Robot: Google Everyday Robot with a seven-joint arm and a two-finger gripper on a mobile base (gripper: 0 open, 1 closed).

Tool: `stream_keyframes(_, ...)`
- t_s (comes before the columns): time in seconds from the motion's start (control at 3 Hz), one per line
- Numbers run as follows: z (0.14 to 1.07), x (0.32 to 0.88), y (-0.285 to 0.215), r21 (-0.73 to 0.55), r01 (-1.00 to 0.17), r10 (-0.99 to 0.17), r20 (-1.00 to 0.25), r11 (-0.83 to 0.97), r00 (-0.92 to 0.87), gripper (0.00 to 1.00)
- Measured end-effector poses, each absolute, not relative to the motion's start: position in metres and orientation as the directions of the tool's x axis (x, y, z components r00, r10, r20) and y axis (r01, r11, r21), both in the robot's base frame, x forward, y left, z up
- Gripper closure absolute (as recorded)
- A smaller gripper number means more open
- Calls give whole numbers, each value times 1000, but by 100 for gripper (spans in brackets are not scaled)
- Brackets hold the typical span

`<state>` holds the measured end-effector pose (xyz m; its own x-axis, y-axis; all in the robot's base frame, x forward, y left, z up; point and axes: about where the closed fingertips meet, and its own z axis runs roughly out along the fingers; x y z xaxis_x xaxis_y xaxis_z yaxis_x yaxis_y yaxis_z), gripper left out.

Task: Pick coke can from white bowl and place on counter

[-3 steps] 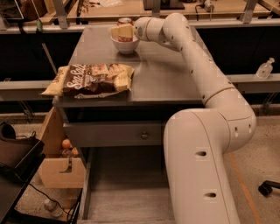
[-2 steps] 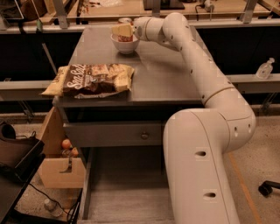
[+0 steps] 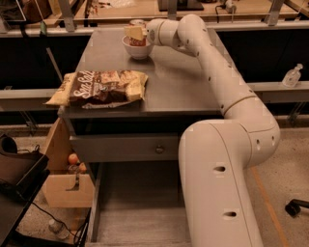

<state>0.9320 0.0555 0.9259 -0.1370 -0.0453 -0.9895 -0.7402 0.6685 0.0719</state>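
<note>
The white bowl (image 3: 137, 51) stands at the far end of the grey counter (image 3: 178, 82). The red coke can (image 3: 138, 41) stands upright inside it, with its silver top (image 3: 137, 22) showing behind my gripper. My arm reaches across the counter from the right. My gripper (image 3: 135, 33) is over the bowl, right at the can's upper part, and hides much of the can.
A brown chip bag (image 3: 101, 88) lies on the counter's front left. A round-knobbed drawer (image 3: 159, 150) is below the front edge. A cardboard box (image 3: 67, 181) with fruit stands at the lower left. A pale wooden bench (image 3: 203, 12) runs behind. A clear bottle (image 3: 292, 75) stands at the right.
</note>
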Motion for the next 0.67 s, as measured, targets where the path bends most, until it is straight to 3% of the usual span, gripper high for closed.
stream_keyframes(0.33, 925, 932, 58, 73, -742, -46, -989, 666, -139, 99)
stream_keyframes(0.67, 949, 927, 50, 84, -752, -11, -993, 654, -121, 100)
